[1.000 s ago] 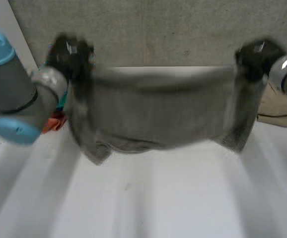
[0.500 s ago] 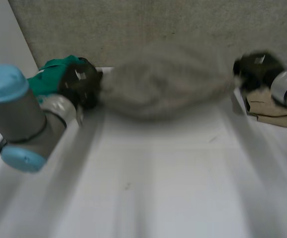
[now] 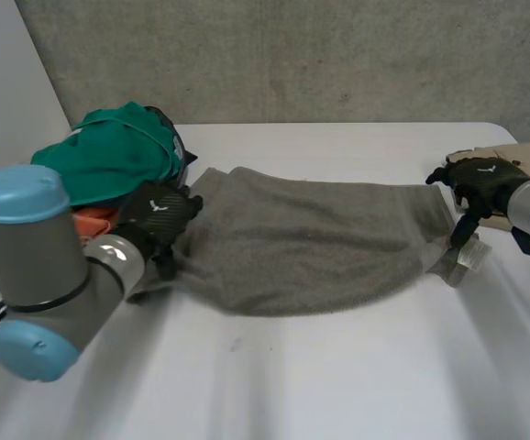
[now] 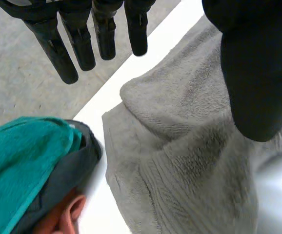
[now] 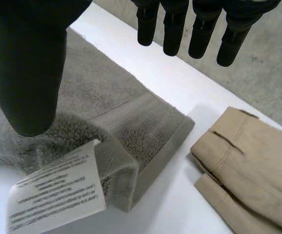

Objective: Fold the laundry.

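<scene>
1. Grey towel [image 3: 311,243]: it lies spread across the middle of the white table [image 3: 338,376], long side running left to right. Its left end is rumpled, and its right near corner is turned over on itself.
2. Care label [image 5: 58,197]: white and printed, it sticks out from that turned-over corner.
3. Left hand [image 3: 160,215]: it sits at the towel's left end. Its fingers [image 4: 82,44] are straight and held apart from the thumb, grasping nothing, with cloth below the palm.
4. Right hand [image 3: 480,179]: it sits at the towel's right end. Its fingers [image 5: 199,29] are straight with the thumb clear of them, so it holds nothing.
5. Green garment [image 3: 104,156]: heaped at the far left, just beside the towel's end.
6. Tan trousers [image 5: 248,165]: folded at the far right, apart from the towel.
7. Step in hand, as you may judge it: the towel is laid out and the first fold is not yet made.
8. Next move: flatten the rumpled end and the turned corner. Then pinch one corner with each hand along the same long edge and carry that edge over to the opposite one.
</scene>
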### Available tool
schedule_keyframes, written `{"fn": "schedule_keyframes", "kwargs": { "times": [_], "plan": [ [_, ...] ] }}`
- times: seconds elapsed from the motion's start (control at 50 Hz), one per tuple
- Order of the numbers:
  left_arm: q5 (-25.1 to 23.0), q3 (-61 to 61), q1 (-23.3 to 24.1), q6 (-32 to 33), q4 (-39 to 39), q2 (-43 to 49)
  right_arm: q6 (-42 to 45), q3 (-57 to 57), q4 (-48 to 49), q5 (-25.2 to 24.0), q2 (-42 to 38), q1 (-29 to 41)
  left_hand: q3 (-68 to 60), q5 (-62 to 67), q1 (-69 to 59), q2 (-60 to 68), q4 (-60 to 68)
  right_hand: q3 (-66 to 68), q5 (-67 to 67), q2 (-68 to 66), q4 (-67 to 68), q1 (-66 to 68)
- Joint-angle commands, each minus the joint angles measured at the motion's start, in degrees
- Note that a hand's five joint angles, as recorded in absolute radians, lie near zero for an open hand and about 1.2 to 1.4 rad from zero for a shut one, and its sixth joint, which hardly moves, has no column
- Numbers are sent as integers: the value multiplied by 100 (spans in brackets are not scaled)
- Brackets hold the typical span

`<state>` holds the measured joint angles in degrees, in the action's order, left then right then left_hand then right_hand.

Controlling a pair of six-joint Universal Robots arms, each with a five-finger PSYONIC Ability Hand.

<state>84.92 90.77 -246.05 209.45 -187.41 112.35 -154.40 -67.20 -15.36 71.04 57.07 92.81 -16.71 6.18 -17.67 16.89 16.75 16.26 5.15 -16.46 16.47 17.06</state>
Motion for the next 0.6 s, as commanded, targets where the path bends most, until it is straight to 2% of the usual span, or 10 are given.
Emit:
{"fn": "schedule_keyframes", "kwargs": {
  "times": [0.02, 0.08, 0.16, 0.28, 0.42, 0.6],
  "plan": [
    [-222, 871, -539, -799, 188, -819, 1121, -1163, -283, -248, 928, -255, 297, -243, 393, -315, -301, 619, 730, -599, 598, 539],
    [-344, 1143, -899, -1185, 188, -960, 1788, -1654, -379, -327, 1157, -360, 230, -176, 326, -248, -234, 1321, 1433, -1302, 1301, 1242],
    [-651, 1337, -1216, -1616, 301, -952, 2378, -2173, -476, -511, 1298, -422, 179, -126, 276, -198, -184, 1593, 1705, -1573, 1573, 1514],
    [-925, 1469, -1515, -1697, 434, -636, 2564, -2561, -467, -819, 1421, -553, 28, 26, 124, -46, -32, 1846, 1957, -1826, 1825, 1766],
    [-995, 1285, -1928, -1082, 74, -3, 2582, -2720, -441, -1189, 1474, -721, -527, 581, -431, 509, 523, 2015, 2127, -1995, 1994, 1935],
    [-1224, 995, -2096, -229, -85, 630, 2450, -2764, -178, -1215, 1351, -756, -494, 547, -397, 476, 489, 2015, 2127, -1995, 1994, 1935]
  ]
}}
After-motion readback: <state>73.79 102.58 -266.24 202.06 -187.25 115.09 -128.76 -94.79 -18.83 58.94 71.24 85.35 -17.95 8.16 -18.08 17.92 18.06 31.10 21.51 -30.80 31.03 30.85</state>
